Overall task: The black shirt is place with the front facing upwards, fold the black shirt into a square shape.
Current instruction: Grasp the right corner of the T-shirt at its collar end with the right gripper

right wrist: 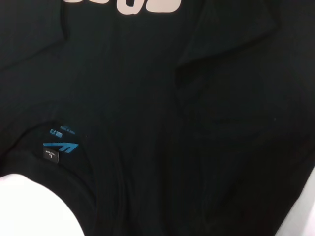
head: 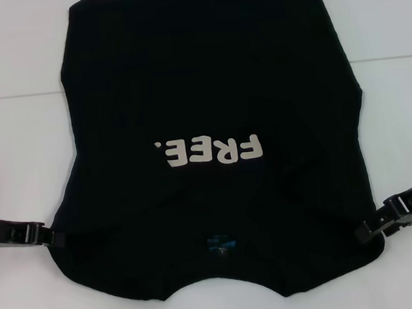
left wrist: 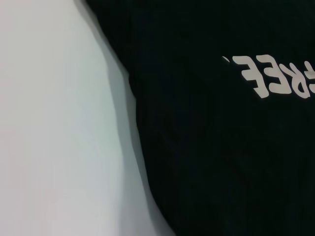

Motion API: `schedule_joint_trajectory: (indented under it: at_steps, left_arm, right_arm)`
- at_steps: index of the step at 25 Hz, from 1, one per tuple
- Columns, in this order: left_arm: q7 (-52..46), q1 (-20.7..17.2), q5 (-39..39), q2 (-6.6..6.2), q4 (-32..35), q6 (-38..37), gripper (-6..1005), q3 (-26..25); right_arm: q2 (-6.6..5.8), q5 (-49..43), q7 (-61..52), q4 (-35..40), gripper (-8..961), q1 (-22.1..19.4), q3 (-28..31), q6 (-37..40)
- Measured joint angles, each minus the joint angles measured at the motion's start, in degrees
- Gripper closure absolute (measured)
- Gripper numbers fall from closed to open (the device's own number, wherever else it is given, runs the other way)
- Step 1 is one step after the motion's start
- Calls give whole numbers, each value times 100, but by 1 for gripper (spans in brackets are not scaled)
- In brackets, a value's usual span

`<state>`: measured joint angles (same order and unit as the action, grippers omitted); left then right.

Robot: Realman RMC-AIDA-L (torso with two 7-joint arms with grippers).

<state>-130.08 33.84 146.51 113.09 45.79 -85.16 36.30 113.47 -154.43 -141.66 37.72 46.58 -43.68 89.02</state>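
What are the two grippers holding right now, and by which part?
Cannot be told. The left gripper and right gripper sit at opposite side edges of the black cotton T-shirt near its collar end.

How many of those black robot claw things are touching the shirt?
2. The left end effector sits at the black shirt's left edge near the collar end; the right end effector at its right edge. Actual contact is clear for the left one.
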Motion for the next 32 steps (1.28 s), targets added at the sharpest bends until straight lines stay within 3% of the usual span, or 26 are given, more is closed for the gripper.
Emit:
schedule_joint_trajectory:
  at_steps: [14, 25, 27, 32]
  left_arm:
    - [-22, -1, 0, 11, 1, 0, 962, 0]
    - [-1, -1, 0, 11, -13, 0, 961, -9]
    - [4, 0, 0, 10, -42, 0, 961, -9]
    - [32, 7, -106, -24, -142, 7, 962, -9]
  right_arm:
    - [23, 1, 2, -55, 340, 61, -304, -8]
    - [35, 0, -112, -7, 576, 105, -624, -6]
    - [35, -17, -121, -4, 783, 121, -651, -1]
    - [32, -118, -125, 2, 884, 149, -644, 9]
